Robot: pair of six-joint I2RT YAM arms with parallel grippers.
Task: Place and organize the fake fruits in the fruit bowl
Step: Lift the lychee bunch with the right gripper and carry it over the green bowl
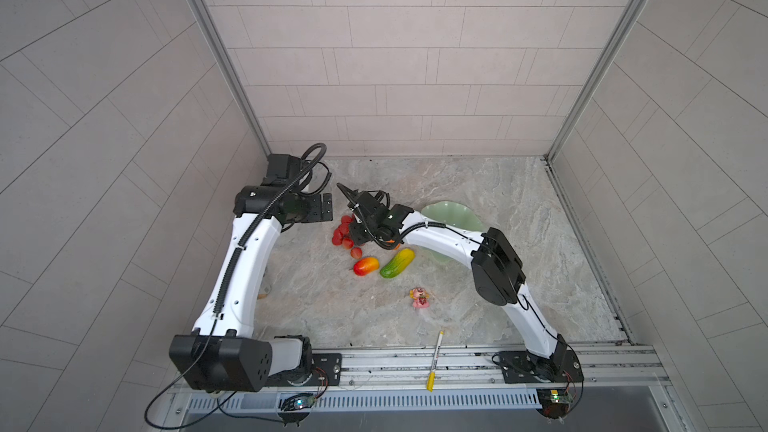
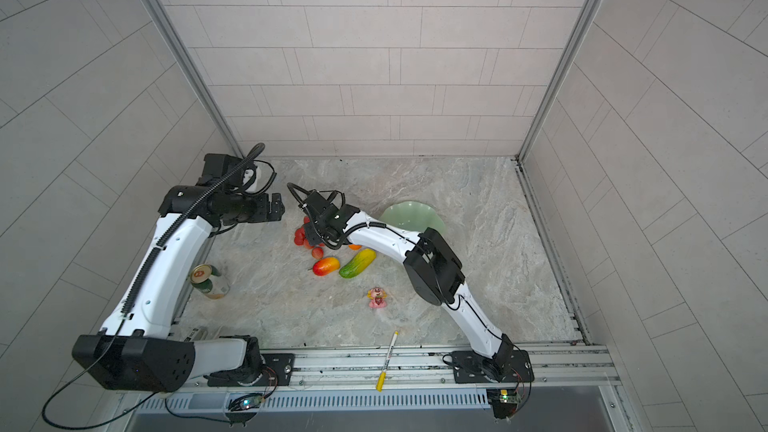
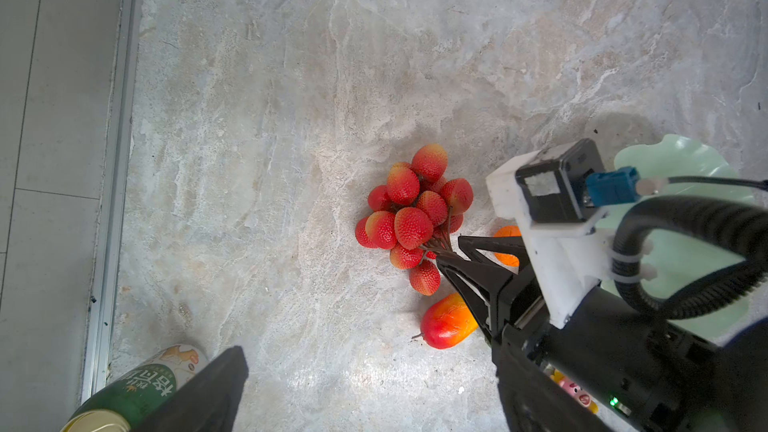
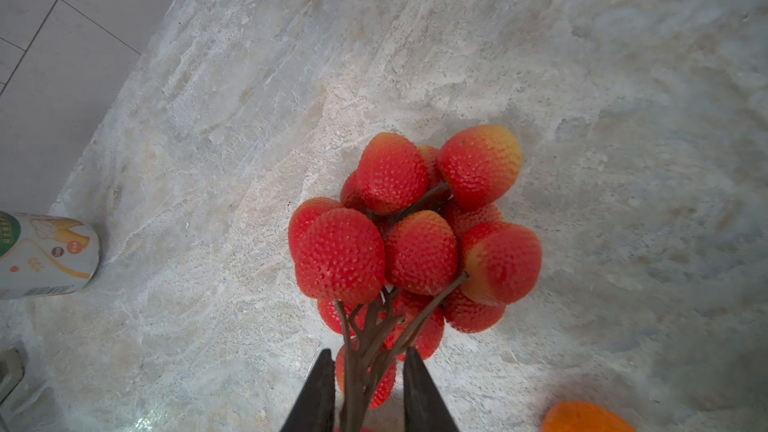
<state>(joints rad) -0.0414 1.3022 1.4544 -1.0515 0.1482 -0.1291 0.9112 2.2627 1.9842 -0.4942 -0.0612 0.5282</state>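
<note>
The red lychee bunch [image 4: 415, 238] lies on the stone table, left of the mint-green fruit bowl [image 1: 451, 214]. My right gripper [image 4: 368, 353] is down at the bunch's brown stem. Its jaws stand narrow on either side of the stem, and a slim gap still shows. The small orange [image 3: 507, 243] sits right beside that gripper, half hidden by the arm in both top views. The mango [image 1: 366, 265] and the green-yellow fruit [image 1: 397, 263] lie side by side nearer the front. The bowl holds no fruit. My left gripper [image 1: 328, 207] hovers open behind the bunch, holding nothing.
A green drink can [image 2: 210, 282] stands at the table's left edge, beside the left arm. A pink figurine [image 1: 420, 297] sits in front of the fruits. A yellow-and-white pen [image 1: 435, 361] lies across the front rail. Tiled walls close in three sides.
</note>
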